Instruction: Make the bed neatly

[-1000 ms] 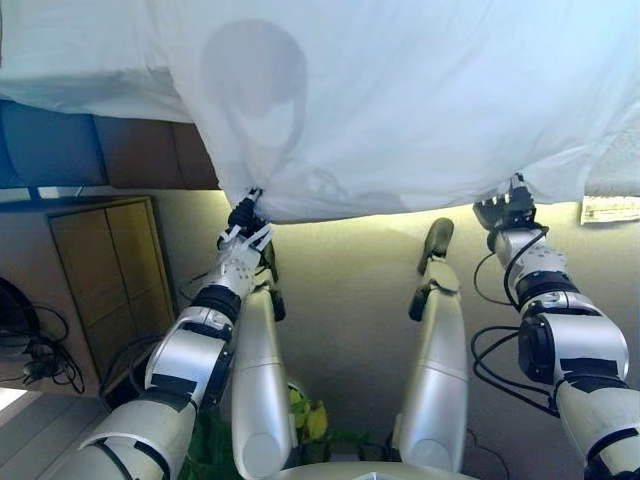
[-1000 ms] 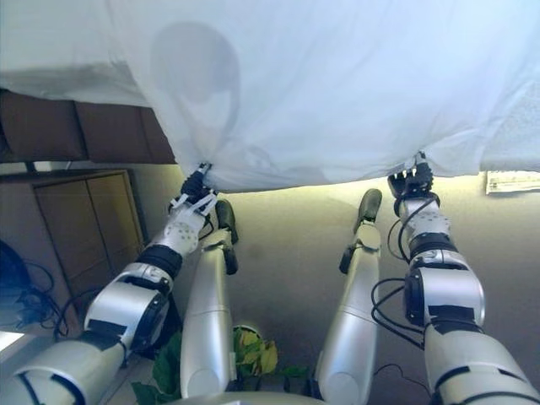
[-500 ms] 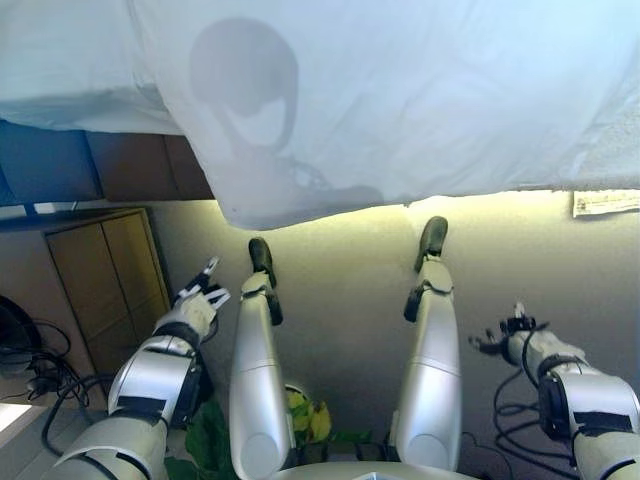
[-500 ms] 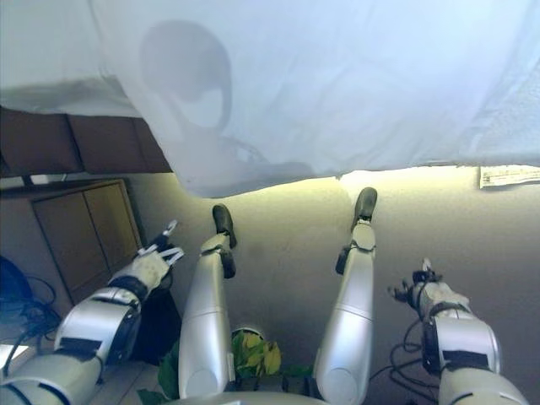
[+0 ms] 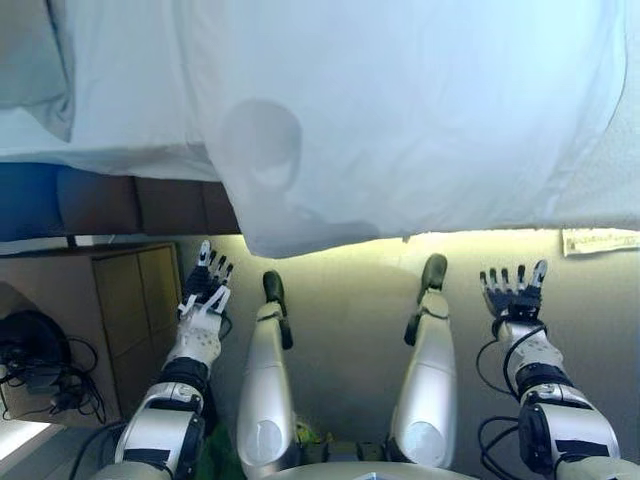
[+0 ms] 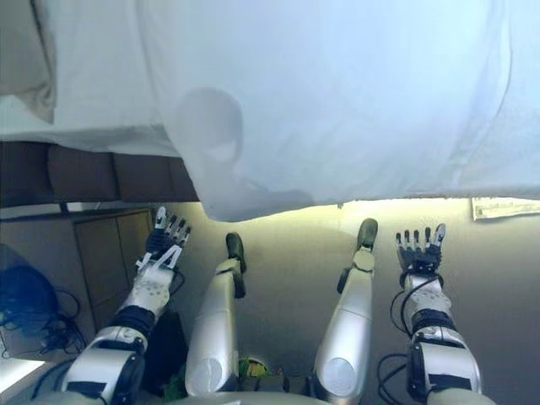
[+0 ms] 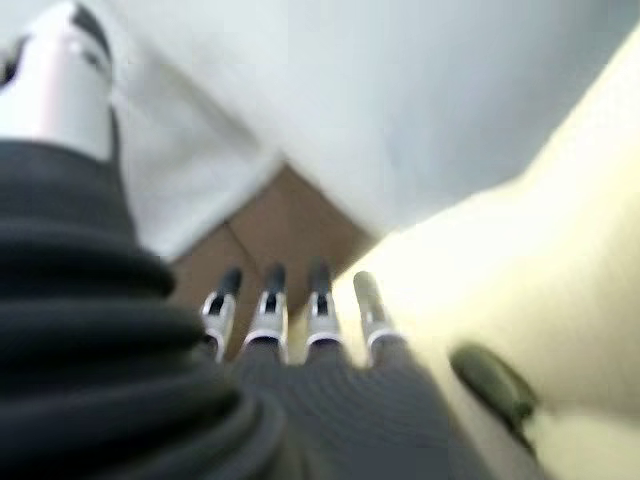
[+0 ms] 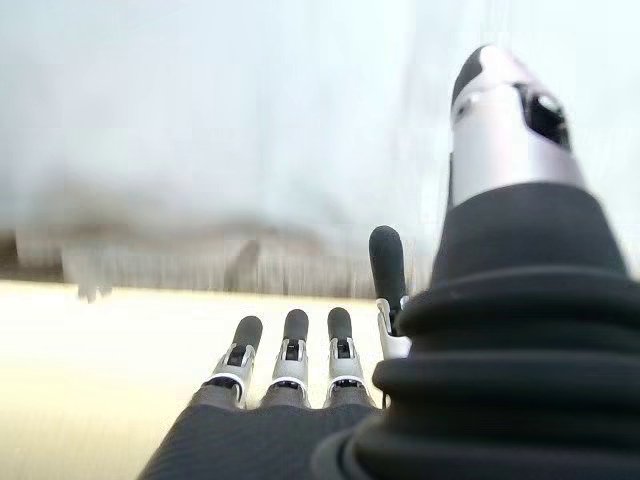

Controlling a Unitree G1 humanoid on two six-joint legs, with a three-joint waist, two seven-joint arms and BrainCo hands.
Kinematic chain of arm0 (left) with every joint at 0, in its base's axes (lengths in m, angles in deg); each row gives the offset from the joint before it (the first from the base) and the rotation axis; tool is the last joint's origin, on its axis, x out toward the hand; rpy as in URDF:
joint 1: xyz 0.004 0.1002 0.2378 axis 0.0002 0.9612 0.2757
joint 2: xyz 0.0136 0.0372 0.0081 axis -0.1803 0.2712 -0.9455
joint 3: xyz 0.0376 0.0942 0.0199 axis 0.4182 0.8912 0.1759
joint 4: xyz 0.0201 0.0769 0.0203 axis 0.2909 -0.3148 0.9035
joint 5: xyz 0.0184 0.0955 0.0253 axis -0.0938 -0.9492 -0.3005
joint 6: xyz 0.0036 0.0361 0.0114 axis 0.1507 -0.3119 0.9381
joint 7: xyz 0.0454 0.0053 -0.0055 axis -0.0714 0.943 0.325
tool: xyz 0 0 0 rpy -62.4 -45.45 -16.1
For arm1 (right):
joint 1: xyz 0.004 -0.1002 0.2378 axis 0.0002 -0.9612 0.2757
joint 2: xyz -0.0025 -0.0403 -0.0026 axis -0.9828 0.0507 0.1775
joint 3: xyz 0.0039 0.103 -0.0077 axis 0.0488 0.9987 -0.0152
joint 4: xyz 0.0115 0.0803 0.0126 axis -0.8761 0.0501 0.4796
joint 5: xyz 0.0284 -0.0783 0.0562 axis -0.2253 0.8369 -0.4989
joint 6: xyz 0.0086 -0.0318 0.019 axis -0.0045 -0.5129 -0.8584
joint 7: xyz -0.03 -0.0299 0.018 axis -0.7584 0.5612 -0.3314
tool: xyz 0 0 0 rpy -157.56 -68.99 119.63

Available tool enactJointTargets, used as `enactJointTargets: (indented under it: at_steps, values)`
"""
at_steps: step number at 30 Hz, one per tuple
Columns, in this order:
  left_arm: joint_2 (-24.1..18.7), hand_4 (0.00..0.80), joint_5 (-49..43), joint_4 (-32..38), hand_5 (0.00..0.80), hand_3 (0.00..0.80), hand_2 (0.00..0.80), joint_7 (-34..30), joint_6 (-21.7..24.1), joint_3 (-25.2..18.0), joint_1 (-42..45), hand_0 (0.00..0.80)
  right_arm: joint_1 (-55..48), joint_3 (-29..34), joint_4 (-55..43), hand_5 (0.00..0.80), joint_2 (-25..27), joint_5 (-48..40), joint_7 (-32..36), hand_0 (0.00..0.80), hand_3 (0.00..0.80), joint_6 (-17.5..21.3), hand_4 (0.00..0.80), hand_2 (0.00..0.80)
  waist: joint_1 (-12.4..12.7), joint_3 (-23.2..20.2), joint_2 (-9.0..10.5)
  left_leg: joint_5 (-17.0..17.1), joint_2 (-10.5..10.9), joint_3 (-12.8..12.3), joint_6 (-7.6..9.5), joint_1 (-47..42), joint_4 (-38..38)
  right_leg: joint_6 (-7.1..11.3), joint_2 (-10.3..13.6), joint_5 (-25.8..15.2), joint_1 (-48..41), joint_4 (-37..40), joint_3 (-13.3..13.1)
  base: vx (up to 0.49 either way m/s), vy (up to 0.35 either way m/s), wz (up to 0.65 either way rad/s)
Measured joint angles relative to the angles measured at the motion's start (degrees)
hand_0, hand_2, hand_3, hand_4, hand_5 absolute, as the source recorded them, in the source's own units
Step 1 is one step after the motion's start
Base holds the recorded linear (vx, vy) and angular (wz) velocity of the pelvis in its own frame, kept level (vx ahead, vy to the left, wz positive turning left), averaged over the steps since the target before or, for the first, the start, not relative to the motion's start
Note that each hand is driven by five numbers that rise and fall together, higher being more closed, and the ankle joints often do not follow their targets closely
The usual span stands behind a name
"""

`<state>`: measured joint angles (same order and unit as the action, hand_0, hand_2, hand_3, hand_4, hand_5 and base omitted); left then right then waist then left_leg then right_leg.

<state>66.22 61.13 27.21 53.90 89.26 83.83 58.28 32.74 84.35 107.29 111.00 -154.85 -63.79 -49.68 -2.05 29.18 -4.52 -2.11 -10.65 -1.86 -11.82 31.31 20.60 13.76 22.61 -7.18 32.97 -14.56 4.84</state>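
Observation:
A white sheet [image 5: 400, 110] covers the bed and hangs over its near edge, with one corner [image 5: 290, 235] drooping lower towards the floor. A pillow [image 5: 35, 60] lies at the far left of the bed. My left hand [image 5: 205, 290] is open and empty, fingers spread, below the sheet's hanging corner and to its left. My right hand [image 5: 512, 295] is open and empty, fingers spread, below the sheet's edge on the right. Both hands are apart from the cloth. The left wrist view shows straight fingers [image 7: 290, 310] before the sheet; the right wrist view shows the same [image 8: 290, 345].
The dark brown bed base [image 5: 150, 205] shows under the sheet at the left. A wooden cabinet [image 5: 120, 300] stands on the floor at the left. A white paper [image 5: 598, 240] lies on the floor at the right.
Both hands have let go of the sheet's edge, dropped low, then risen again with fingers spread. The sheet has settled over the bed edge. The camera has shifted.

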Motion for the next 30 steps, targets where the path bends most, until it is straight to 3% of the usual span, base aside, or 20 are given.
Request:
enactJointTargets:
  at_steps: [3, 8, 12, 19, 24, 25, 26, 27, 30]
  values:
    - [0.14, 0.0, -0.09, 3.93, 0.0, 0.0, 0.0, -1.39, 0.64, -0.06, 2.03, 0.0, -2.84, -0.17, -5.44, 0.0, -1.28, 4.71, 2.21, 0.0, 0.0, 2.47, 0.0, 0.0, 0.1, -0.03, 0.0, 0.09, -0.1, 0.0, 0.01, -5.2, -1.77, 0.17, -0.07, -0.04, -5.73, 2.04, 0.96, 0.134, -0.108, 0.03]
    - [0.05, 0.0, -3.27, 9.38, 0.0, 0.0, 0.0, -2.74, 0.98, -0.05, 6.0, 0.0, -7.88, -0.31, -11.46, 0.0, -1.43, 11.34, 4.57, 0.0, 0.0, 2.92, 0.0, 0.0, 0.2, -2.62, 0.23, 0.62, -0.96, -0.27, 0.2, -10.66, -5.85, -0.29, -1.08, -1.11, -11.98, 6.75, 2.76, 0.125, -0.13, -0.02]
    - [0.36, 0.0, -5.4, 10.04, 0.0, 0.0, 0.0, -4.25, 0.64, -0.03, 7.72, 0.0, -10.86, -3.09, -12.56, 0.0, -1.53, 15.88, 4.36, 0.0, 0.0, 3.09, 0.0, 0.0, 0.91, -4.71, 0.43, 1.88, -2.3, -0.92, -1.37, -16.66, -9.74, 0.04, -2.84, -2.17, -17.73, 10.47, 3.82, 0.204, -0.145, -0.08]
    - [1.11, 0.0, -11.6, 11.59, 0.0, 0.0, 0.0, -5.43, -1.66, 1.43, 13.54, 0.0, -17.87, -9.97, -16.42, 0.0, -6.05, 24.72, 0.93, 0.0, 0.0, 3.56, 0.0, 0.0, 1.66, -16.3, 2.75, 2.08, -3.44, -1.22, -1.73, -26.67, -16.17, 0.27, -4.5, -1.94, -29.19, 17.19, 6.71, 0.213, -0.112, 0.08]
    - [0.87, 0.0, -18.52, 12.09, 0.0, 0.0, 0.0, -5.73, -4.03, 2.36, 18.3, 0.0, -19.87, -15.57, -16.93, 0.0, -8.22, 33.37, -2.94, 0.0, 0.0, 3.48, 0.0, 0.0, 3.22, -21.21, 4.16, 1.33, -2.69, -0.04, -2.14, -30.91, -18.22, 0.14, -4.44, -1.56, -31.12, 17.9, 4.39, 0.145, -0.003, -0.2]
    - [0.42, 0.0, -19.11, 12.24, 0.0, 0.0, 0.0, -5.79, -4.27, 2.32, 19.56, 0.0, -19.76, -16.31, -16.99, 0.0, -8.55, 35.2, -3.55, 0.0, 0.0, 3.23, 0.0, 0.0, 3.49, -21.5, 4.42, 0.1, -1.95, 2.56, -1.82, -31.97, -18.52, 0.13, -4.47, -1.59, -31.0, 17.87, 2.52, 0.091, 0.012, -0.56]
    - [0.12, 0.0, -19.18, 12.31, 0.0, 0.0, 0.0, -5.89, -4.65, 2.23, 21.14, 0.0, -19.83, -17.17, -17.16, 0.0, -8.7, 37.12, -4.34, 0.0, 0.0, 3.09, 0.0, 0.0, 4.66, -21.71, 4.5, -0.82, -1.51, 3.63, -2.07, -33.85, -18.91, 0.06, -4.5, -1.79, -30.85, 17.86, 0.38, 0.055, -0.007, -0.69]
    - [-0.15, 0.0, -19.16, 12.4, 0.0, 0.0, 0.0, -6.06, -4.97, 2.18, 22.49, 0.0, -20.36, -17.92, -17.19, 0.0, -8.89, 38.35, -5.01, 0.0, 0.0, 2.98, 0.0, 0.0, 4.76, -22.03, 4.78, -0.94, -1.29, 2.99, -2.1, -34.69, -19.23, -0.01, -4.28, -1.84, -31.33, 17.94, -0.51, 0.045, -0.02, -0.46]
    - [-0.91, 0.0, -18.96, 13.24, 0.0, 0.0, 0.0, -6.24, -6.16, 2.16, 24.04, 0.0, -23.23, -18.06, -17.03, 0.0, -10.19, 38.44, -5.68, 0.0, 0.0, 2.94, 0.0, 0.0, 5.15, -24.63, 5.78, -0.9, -1.9, 3.12, -1.74, -34.67, -19.81, 0.02, -4.55, -1.8, -32.16, 18.74, 0.59, 0.055, -0.026, 0.04]
